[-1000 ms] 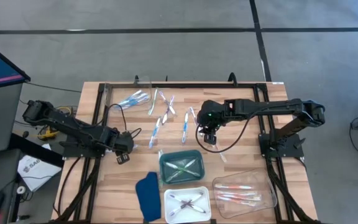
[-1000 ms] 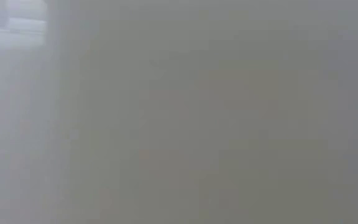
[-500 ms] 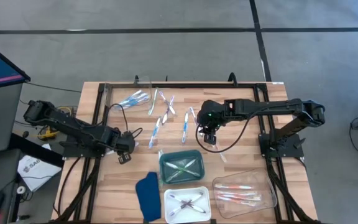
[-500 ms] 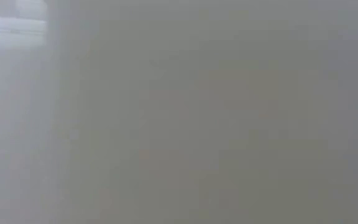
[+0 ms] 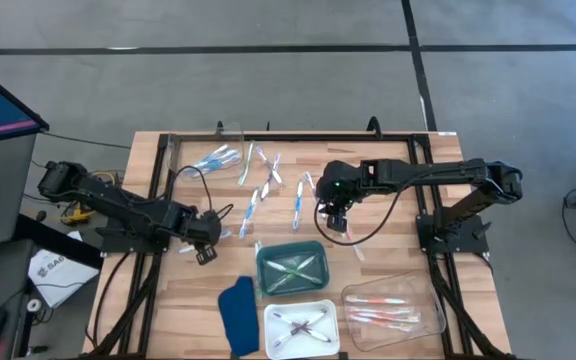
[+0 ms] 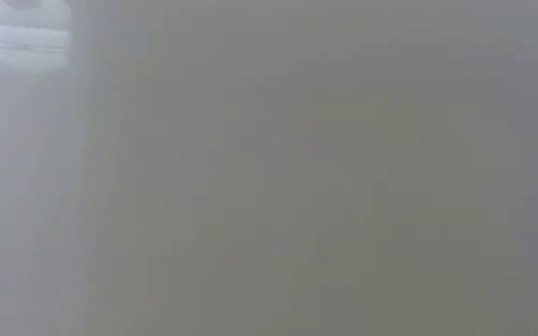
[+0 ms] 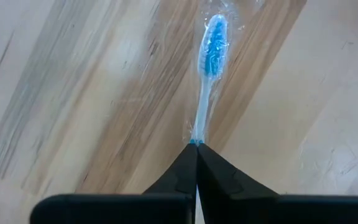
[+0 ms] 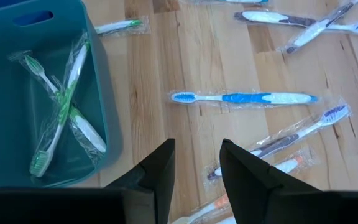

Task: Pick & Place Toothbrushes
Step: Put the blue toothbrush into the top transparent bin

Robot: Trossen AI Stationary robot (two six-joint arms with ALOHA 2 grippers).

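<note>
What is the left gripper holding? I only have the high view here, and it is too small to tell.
Observer: In the left wrist view the left gripper is shut on the middle of a blue toothbrush in clear wrap.
Operator: And the right gripper?
Observer: The right gripper is open and holds nothing; it hangs over the table beside the teal tray.
Operator: What is in that tray?
Observer: Green toothbrushes, crossed over each other.
</note>
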